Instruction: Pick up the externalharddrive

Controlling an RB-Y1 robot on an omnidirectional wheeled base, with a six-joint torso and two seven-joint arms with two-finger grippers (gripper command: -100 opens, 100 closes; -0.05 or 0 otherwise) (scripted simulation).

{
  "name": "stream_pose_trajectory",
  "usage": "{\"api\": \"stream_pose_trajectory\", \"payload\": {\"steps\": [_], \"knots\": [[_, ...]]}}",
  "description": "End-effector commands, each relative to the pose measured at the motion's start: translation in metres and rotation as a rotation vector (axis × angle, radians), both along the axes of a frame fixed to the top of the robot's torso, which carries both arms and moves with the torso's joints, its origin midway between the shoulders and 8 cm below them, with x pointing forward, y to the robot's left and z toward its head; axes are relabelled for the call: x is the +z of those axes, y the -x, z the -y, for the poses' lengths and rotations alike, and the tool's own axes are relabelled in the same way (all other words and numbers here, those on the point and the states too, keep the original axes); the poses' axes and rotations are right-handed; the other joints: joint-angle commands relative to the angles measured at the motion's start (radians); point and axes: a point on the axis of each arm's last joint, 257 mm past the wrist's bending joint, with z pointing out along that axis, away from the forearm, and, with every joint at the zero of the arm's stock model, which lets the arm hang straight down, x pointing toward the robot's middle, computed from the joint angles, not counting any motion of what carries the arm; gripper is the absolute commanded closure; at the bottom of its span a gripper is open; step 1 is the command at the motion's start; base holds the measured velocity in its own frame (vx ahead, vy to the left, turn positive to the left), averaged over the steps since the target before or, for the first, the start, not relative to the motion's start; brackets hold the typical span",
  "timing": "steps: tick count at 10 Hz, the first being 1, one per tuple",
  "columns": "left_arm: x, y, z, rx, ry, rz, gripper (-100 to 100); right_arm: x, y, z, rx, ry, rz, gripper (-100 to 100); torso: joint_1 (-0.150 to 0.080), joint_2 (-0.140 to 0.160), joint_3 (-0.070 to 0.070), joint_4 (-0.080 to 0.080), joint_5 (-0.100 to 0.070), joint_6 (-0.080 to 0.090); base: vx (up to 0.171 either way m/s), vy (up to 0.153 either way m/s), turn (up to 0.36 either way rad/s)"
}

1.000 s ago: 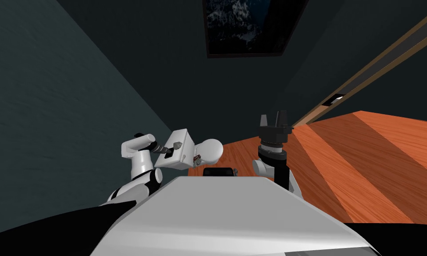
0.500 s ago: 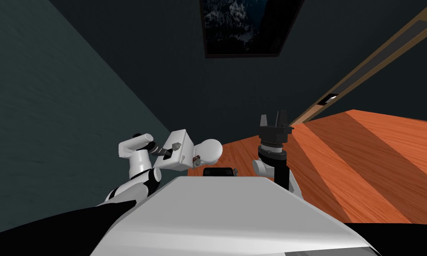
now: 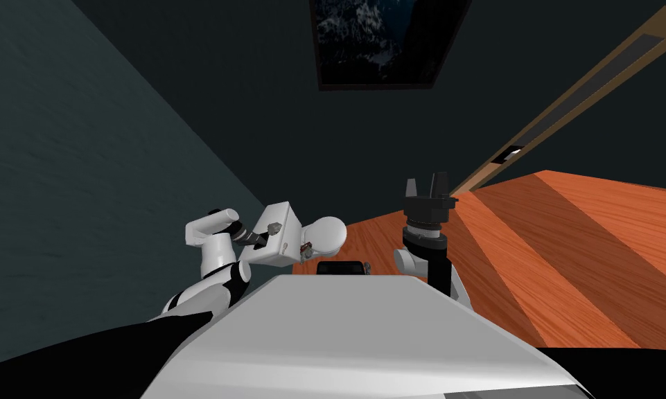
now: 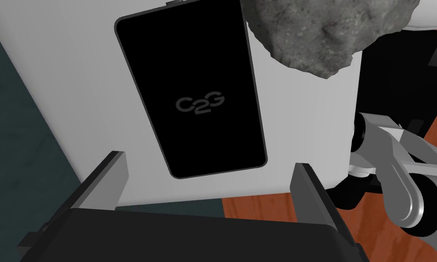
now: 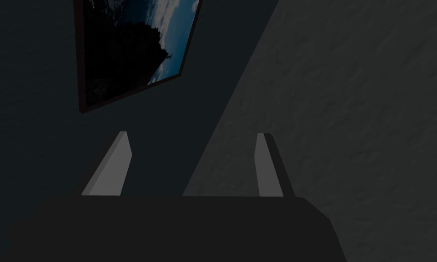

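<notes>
The left gripper [image 4: 209, 163] hovered with its fingers spread. The black external hard drive [image 4: 192, 86] lay flat on a white surface [image 4: 299, 113], between and just beyond the tips, apparently lined up to span its narrow width. A grey rock [image 4: 322, 32] sat farther out. The right gripper [image 5: 192, 150] idled, its fingers also apart.

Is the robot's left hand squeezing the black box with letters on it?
No, the left gripper is open, and the black hard drive lies on the white surface beyond its fingers, untouched.
</notes>
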Motion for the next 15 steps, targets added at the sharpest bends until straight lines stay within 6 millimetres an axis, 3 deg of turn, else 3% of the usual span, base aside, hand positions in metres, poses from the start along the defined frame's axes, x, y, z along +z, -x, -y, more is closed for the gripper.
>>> {"api": "stream_pose_trajectory", "payload": {"steps": [1, 15], "knots": [[0.000, -0.009, -0.007, 0.004, -0.010, 0.012, -100, 0.000, 0.000, 0.000, 0.000, 0.000, 0.000, 0, 0.000, 0.000, 0.000, 0.000, 0.000, 0.000, -0.046, -0.017, -0.059], [-0.020, -0.032, -0.040, 0.049, -0.012, 0.011, -100, 0.000, 0.000, 0.000, 0.000, 0.000, 0.000, 0, -0.001, 0.002, 0.001, 0.000, 0.000, 0.000, -0.036, -0.014, -0.033]]}}
